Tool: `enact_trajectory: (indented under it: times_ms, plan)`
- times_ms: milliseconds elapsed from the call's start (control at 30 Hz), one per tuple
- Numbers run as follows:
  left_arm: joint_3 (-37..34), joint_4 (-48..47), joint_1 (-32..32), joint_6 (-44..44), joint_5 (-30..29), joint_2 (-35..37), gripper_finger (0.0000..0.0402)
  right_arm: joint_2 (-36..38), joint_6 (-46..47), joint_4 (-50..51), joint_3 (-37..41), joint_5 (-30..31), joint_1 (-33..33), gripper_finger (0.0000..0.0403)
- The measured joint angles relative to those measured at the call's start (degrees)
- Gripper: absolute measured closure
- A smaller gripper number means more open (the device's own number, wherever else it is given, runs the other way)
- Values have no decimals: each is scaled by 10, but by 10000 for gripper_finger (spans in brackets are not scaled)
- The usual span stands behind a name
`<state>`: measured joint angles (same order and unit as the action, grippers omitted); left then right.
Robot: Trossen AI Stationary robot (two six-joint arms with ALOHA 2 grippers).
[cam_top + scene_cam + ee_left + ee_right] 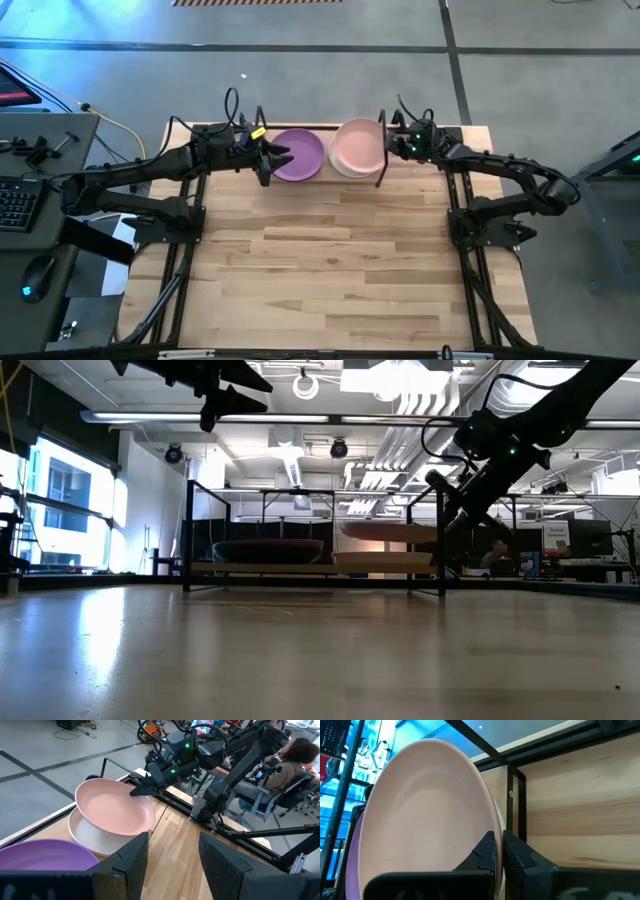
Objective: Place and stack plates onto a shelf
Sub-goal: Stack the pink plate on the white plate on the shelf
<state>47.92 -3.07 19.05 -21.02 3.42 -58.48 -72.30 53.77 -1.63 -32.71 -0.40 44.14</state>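
Note:
The shelf (330, 182) stands at the table's far edge. The purple plate (298, 155) lies on its left half; the black plate does not show as a separate thing. The cream-white plate (92, 837) rests on the right half. The pale pink plate (358, 146) is held just above it by my right gripper (386, 146), which is shut on its right rim. My left gripper (268, 160) is open and raised above the purple plate's left edge, high in the low view (225, 395). My right gripper pinches the pink plate's rim (487, 827) on the side toward the table's right, between its two fingers (485, 852). It comes from the right, slanting down. The plate is lifted above the cream-white plate (385, 562), slightly tilted in the left wrist view (112, 810).
Black wire uprights (381, 160) frame the shelf at both ends, and one stands close to my right gripper. The wooden tabletop (330, 270) stretches toward the near edge. A person sits beyond the table's right side (295, 760).

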Motion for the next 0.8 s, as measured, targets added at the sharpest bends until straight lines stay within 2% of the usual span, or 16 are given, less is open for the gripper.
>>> enact_trajectory:
  times_ms: [467, 567, 800]
  plan:
    - [0, 0, 0, -14, 0, 0, 241, -5, -1, -29, 0, -1, -39, 394]
    - [0, 0, 0, -14, 0, 0, 241, -5, -2, -28, 0, 0, -47, 363]
    - [0, 0, 0, -14, 0, 0, 241, -5, -2, -29, 0, 0, -49, 263]
